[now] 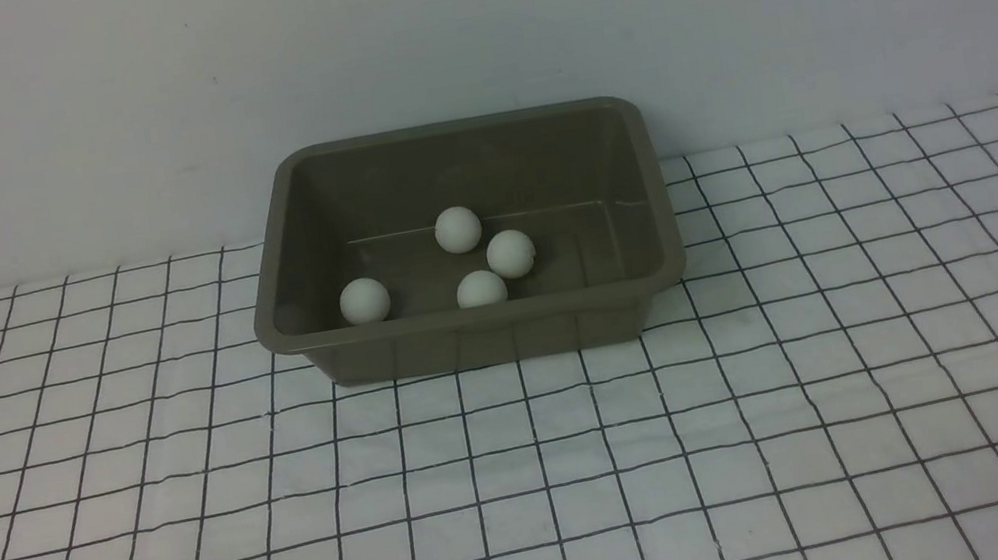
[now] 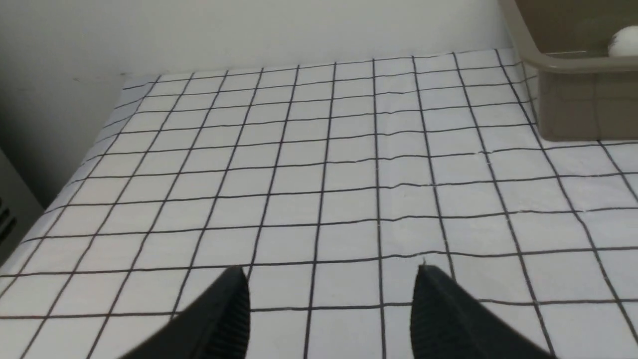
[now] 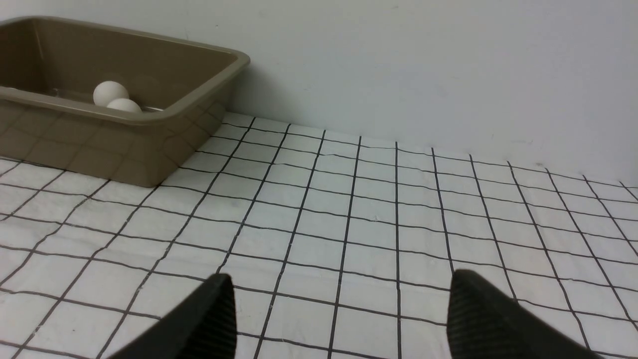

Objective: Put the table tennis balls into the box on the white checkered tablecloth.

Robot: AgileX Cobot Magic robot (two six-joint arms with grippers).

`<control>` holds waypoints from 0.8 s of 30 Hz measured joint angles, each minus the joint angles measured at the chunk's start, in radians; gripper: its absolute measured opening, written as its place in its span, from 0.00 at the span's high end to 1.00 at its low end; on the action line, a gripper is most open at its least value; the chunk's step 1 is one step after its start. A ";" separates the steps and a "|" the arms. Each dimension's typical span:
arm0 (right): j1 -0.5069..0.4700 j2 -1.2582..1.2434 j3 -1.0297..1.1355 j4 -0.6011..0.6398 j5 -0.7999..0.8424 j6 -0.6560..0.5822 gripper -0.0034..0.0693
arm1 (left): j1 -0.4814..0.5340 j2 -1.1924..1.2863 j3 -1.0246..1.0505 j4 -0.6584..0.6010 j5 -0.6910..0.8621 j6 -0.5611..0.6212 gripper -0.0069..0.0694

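Four table tennis balls [image 1: 458, 229] lie inside the box [image 1: 478, 336], which stands toward the far edge of the white checkered tablecloth [image 1: 789, 434], about midway along it; we see no ball left out on the cloth. Our left gripper [image 2: 331, 311] and right gripper [image 3: 339, 319] both hang over bare cloth near the front edge, jaws parted and grasping nothing, the right spread wider. We judge the filling step finished, so the next move calls for little beyond keeping both arms clear of the box.
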 joint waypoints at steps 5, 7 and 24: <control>0.000 0.000 0.000 0.000 0.000 0.000 0.25 | -0.064 -0.009 0.001 0.000 0.046 0.000 0.39; 0.000 0.000 0.000 0.000 0.000 0.000 0.25 | -0.091 -0.009 0.001 0.000 0.049 0.000 0.39; 0.000 -0.001 0.000 0.000 0.105 0.000 0.25 | -0.105 -0.009 0.056 0.081 0.009 -0.081 0.39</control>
